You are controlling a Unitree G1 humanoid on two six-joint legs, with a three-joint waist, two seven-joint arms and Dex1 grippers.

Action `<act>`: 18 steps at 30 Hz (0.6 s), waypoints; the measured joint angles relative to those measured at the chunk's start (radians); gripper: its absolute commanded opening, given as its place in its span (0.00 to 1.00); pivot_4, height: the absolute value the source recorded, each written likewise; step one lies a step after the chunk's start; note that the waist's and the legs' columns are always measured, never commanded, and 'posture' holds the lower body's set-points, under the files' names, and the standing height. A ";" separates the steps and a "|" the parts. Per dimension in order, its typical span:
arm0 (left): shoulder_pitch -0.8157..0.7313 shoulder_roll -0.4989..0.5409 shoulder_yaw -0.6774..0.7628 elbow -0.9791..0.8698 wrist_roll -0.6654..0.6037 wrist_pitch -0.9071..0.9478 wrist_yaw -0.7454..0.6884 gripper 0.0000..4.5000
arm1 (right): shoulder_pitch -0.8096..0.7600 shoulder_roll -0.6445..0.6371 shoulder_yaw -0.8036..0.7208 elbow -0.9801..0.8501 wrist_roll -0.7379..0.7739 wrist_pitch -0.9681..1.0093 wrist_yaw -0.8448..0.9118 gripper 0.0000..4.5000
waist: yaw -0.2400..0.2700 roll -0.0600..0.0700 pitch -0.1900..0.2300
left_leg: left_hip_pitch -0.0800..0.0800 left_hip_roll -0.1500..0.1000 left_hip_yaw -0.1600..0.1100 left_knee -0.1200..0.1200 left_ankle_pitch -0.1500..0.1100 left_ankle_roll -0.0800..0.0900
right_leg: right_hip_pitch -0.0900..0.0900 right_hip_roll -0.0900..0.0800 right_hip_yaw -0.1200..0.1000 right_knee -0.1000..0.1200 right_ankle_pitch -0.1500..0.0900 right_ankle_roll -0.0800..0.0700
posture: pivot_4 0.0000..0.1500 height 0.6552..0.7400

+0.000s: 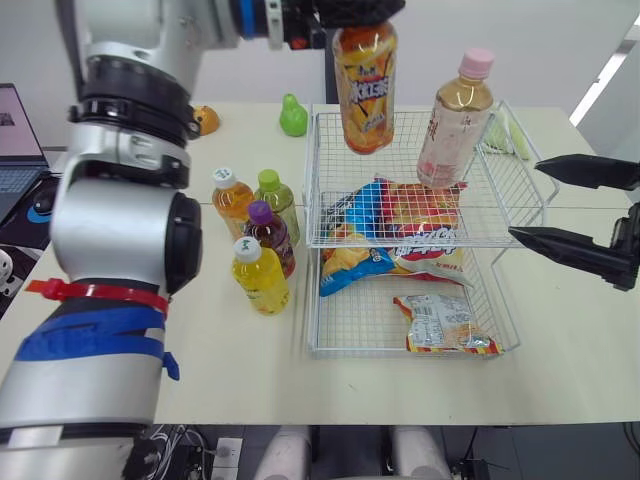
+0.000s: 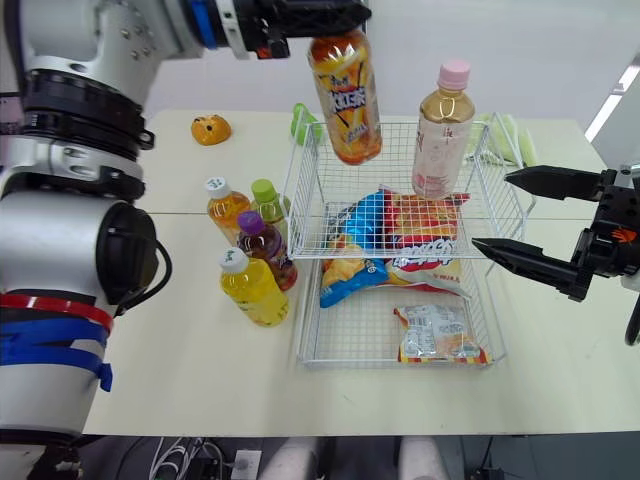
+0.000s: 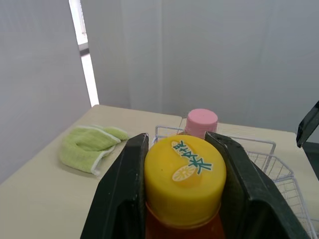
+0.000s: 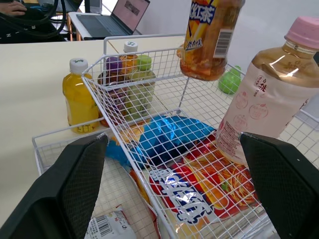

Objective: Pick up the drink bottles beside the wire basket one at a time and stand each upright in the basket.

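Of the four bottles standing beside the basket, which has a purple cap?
The dark-red bottle just behind the yellow bottle; the others carry white or green caps.

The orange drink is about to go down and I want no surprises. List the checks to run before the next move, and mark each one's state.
1. Left claw shut on the orange bottle at its cap: ok.
2. Orange bottle roughly upright above the wire basket: ok.
3. Upper shelf bare beneath the orange bottle: ok.
4. Gap between the orange bottle and the pink-capped bottle standing on that shelf: ok.
5. Right claw open, at the basket's right side, away from the drop spot: ok.
6. Height of the bottle's base above the shelf: cannot tell.
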 measured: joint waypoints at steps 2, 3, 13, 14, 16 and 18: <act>0.000 -0.035 0.001 0.042 0.026 -0.038 0.012 0.31 | 0.018 0.000 -0.028 -0.007 0.010 0.009 -0.008 1.00 | 0.001 0.000 0.000 | 0.000 0.000 0.000 0.000 0.000 0.000 | 0.000 0.000 0.000 0.000 0.000 0.000 | 1.00 1.00; 0.000 -0.051 0.002 0.061 0.038 -0.056 0.020 0.31 | 0.027 0.000 -0.041 -0.011 0.014 0.012 -0.013 1.00 | 0.000 0.000 0.000 | 0.000 0.000 0.000 0.000 0.000 0.000 | 0.000 0.000 0.000 0.000 0.000 0.000 | 1.00 1.00; -0.005 -0.161 0.024 0.168 0.101 -0.144 0.039 0.31 | 0.083 0.000 -0.114 -0.045 0.017 0.019 -0.040 1.00 | 0.000 0.000 0.000 | 0.000 0.000 0.000 0.000 0.000 0.000 | 0.000 0.000 0.000 0.000 0.000 0.000 | 1.00 1.00; -0.010 -0.166 0.030 0.180 0.104 -0.151 0.044 0.31 | 0.088 0.001 -0.119 -0.047 0.018 0.019 -0.043 1.00 | 0.000 0.000 0.000 | 0.000 0.000 0.000 0.000 0.000 0.000 | 0.000 0.000 0.000 0.001 0.000 0.000 | 1.00 1.00; -0.014 -0.174 0.046 0.195 0.109 -0.155 0.048 0.31 | 0.094 0.001 -0.123 -0.050 0.023 0.019 -0.051 1.00 | 0.000 0.000 0.000 | 0.000 0.000 0.000 0.000 0.000 0.000 | 0.000 0.000 0.000 0.001 0.000 0.000 | 1.00 1.00; -0.016 -0.181 0.047 0.200 0.117 -0.162 0.046 0.31 | 0.102 0.002 -0.130 -0.055 0.028 0.019 -0.056 1.00 | 0.001 0.000 0.000 | 0.000 0.000 0.000 0.000 0.000 0.000 | 0.000 0.000 0.000 0.001 0.000 0.000 | 1.00 1.00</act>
